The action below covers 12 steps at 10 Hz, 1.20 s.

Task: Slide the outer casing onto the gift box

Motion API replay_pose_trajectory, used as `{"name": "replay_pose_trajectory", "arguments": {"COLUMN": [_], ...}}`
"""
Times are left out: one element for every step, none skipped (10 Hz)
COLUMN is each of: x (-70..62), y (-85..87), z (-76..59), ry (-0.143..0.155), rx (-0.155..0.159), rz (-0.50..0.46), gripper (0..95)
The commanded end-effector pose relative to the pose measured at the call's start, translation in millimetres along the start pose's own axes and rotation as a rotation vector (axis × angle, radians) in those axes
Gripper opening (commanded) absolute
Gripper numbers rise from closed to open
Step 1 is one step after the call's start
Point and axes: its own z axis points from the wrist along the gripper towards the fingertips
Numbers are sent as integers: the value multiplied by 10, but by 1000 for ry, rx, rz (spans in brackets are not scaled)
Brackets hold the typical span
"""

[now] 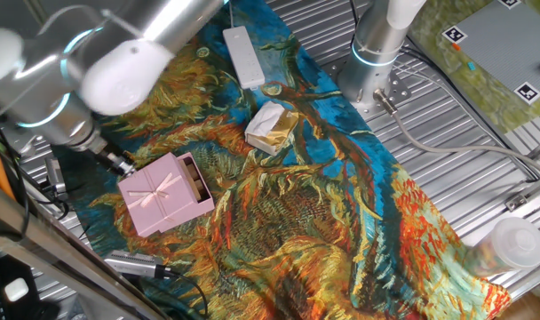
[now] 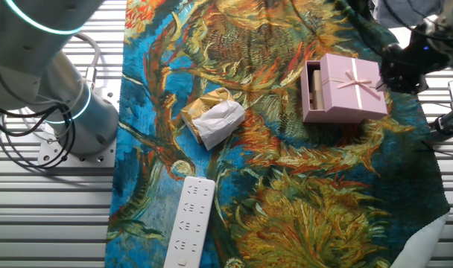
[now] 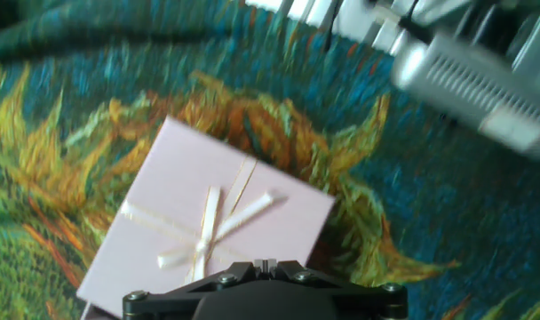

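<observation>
The pale-pink outer casing [image 1: 157,197] [image 2: 350,87] [image 3: 208,218], with a ribbon bow on top, lies flat on the painted cloth. It sits over most of the gift box [image 1: 197,180] [image 2: 314,89], whose tan inside and pink rim stick out of the casing's open side. My gripper [image 1: 119,164] [image 2: 400,67] [image 3: 264,264] is at the casing's closed end, opposite the open side. In the blurred hand view it is just above that edge. Its fingertips are pressed together with nothing between them. Whether it touches the casing is unclear.
A cream-and-gold wrapped lump [image 1: 270,127] [image 2: 214,119] and a long white bar [image 1: 245,55] [image 2: 189,223] lie farther along the cloth. The arm's base [image 1: 377,53] [image 2: 55,104] stands beside it. A metal device [image 1: 137,264] [image 3: 474,80] lies near the casing, by the cloth's edge.
</observation>
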Motion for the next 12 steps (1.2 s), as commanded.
{"name": "replay_pose_trajectory", "arguments": {"x": [60, 35, 19, 0, -16, -25, -33, -33, -46, -55, -67, -80], "y": [32, 76, 106, 139, 153, 155, 152, 152, 156, 159, 158, 159], "z": [40, 62, 74, 94, 125, 151, 181, 181, 199, 201, 203, 205], "ry": [-31, -31, -28, -25, -25, -25, -26, -26, -27, -26, -24, -24], "rx": [-14, -15, -11, -11, -10, -9, -10, -10, -9, -8, -9, -10], "rz": [24, 44, 54, 63, 65, 65, 65, 65, 67, 69, 69, 70], "gripper": [0, 0, 0, 0, 0, 0, 0, 0, 0, 0, 0, 0]}}
